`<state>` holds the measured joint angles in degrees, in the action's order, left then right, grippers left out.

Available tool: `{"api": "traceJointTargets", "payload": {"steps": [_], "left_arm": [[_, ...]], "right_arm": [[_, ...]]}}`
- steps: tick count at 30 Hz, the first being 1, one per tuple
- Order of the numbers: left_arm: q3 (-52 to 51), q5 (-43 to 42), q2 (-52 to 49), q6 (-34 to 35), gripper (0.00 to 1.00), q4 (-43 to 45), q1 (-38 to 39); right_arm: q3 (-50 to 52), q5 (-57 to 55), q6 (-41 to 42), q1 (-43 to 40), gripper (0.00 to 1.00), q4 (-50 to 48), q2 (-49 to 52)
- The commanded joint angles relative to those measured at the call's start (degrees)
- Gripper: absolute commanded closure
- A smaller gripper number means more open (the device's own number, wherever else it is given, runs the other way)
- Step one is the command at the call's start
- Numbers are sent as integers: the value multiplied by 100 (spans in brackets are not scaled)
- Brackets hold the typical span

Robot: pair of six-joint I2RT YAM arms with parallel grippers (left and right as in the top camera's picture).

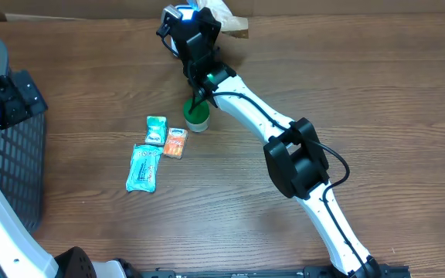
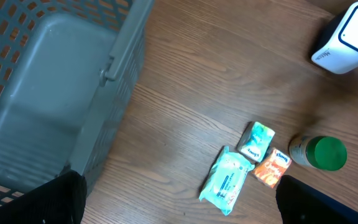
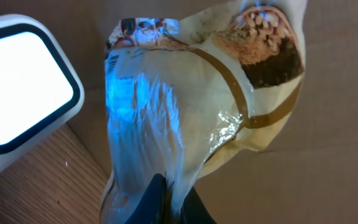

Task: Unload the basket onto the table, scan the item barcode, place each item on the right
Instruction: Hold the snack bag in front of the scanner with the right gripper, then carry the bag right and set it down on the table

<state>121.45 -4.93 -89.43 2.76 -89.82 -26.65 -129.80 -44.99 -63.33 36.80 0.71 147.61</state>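
Fingers of my right arm (image 3: pixel 153 198) pinch the snack bag (image 3: pixel 185 106) by its bottom edge. Its length rises away from them, with the barcode scanner (image 3: pixel 17 81) just beside it on the left. My left fingers (image 2: pixel 48 202) hang spread, well apart.

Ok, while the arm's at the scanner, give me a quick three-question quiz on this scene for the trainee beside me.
1. True or false: the right gripper is shut on the snack bag.
2. How many flat packets lie near the green-capped bottle? A two, B three, C five.
3. Fill in: the bag is held up next to the lit white ______.
Key: 1 true; 2 B; 3 scanner.
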Motion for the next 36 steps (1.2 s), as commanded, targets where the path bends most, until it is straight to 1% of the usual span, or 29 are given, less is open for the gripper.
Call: {"api": "traceJointTargets", "payload": {"steps": [1,5,13,16,20,23,27,28,32,36], "left_arm": [[57,-63,-24,-90,0,7,9],[57,-63,-24,-90,0,7,9],[57,-63,-24,-90,0,7,9],[57,-63,-24,-90,0,7,9],[57,-63,-24,-90,0,7,9],[57,-63,-24,-90,1,7,9],[57,-63,-24,-90,0,7,9],[57,-63,-24,-90,1,7,9],[57,-63,-24,-90,0,7,9],[57,-63,-24,-90,0,7,9]], "right_arm": [[-59,-192,-24,37,96,-74,129],[-59,-212,-149,94,96,-85,129],[-59,-212,-144,212,96,-83,22],[-59,-208,92,221,96,-74,-249],[-61,-144,702,175,96,175,-835],[-63,-4,1545,140,96,828,-1379],[-68,1049,2959,105,96,2787,-2306],[-68,1473,3471,72,96,3342,-2599],[-68,3038,5031,-214,96,4819,-3436],[-68,4736,6286,-957,96,6105,-4113]]}}
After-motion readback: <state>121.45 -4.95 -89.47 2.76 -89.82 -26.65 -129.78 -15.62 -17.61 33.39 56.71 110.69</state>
